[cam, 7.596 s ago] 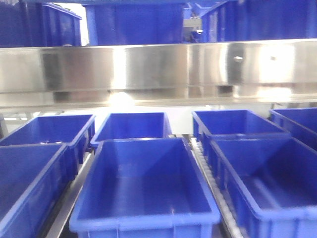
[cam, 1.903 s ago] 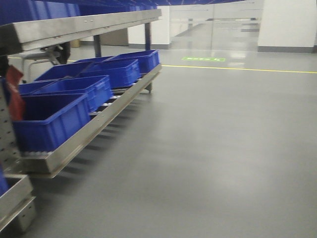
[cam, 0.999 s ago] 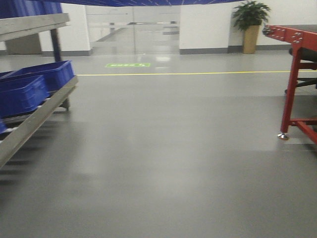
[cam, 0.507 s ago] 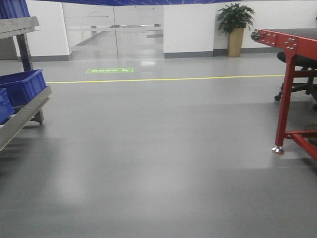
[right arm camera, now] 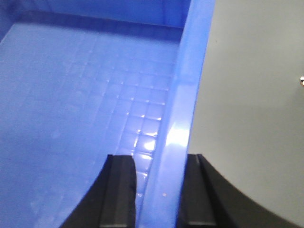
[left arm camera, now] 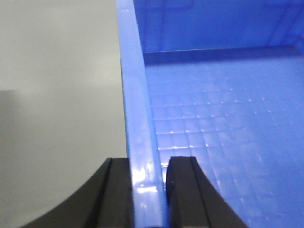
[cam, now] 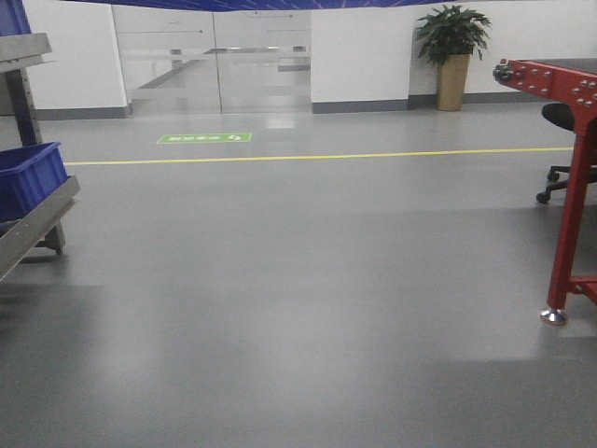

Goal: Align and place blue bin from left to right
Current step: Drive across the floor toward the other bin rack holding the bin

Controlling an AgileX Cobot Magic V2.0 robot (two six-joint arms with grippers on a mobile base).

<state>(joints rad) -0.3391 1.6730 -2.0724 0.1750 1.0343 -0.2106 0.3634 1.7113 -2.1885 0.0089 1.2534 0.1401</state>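
Both grippers hold the blue bin above the grey floor. In the left wrist view the left gripper [left arm camera: 148, 190] is shut on the bin's left rim [left arm camera: 137, 109], one black finger outside and one inside. The bin's gridded bottom [left arm camera: 223, 123] lies to the right and is bare. In the right wrist view the right gripper [right arm camera: 159, 190] is shut on the opposite rim [right arm camera: 183, 104], with the blue bin's inside [right arm camera: 80, 95] to the left. The front view shows only a blue strip [cam: 280, 4] along its top edge.
A metal roller rack [cam: 33, 219] with a darker blue bin [cam: 28, 175] stands at the left edge. A red steel frame [cam: 564, 187] and an office chair [cam: 564, 121] are on the right. Far off are a yellow floor line [cam: 317, 155], a potted plant [cam: 454, 51] and glass doors [cam: 215, 51].
The front view has swung away from the rack of bins to the open floor. In the last half second the red frame slid a little toward the right edge.
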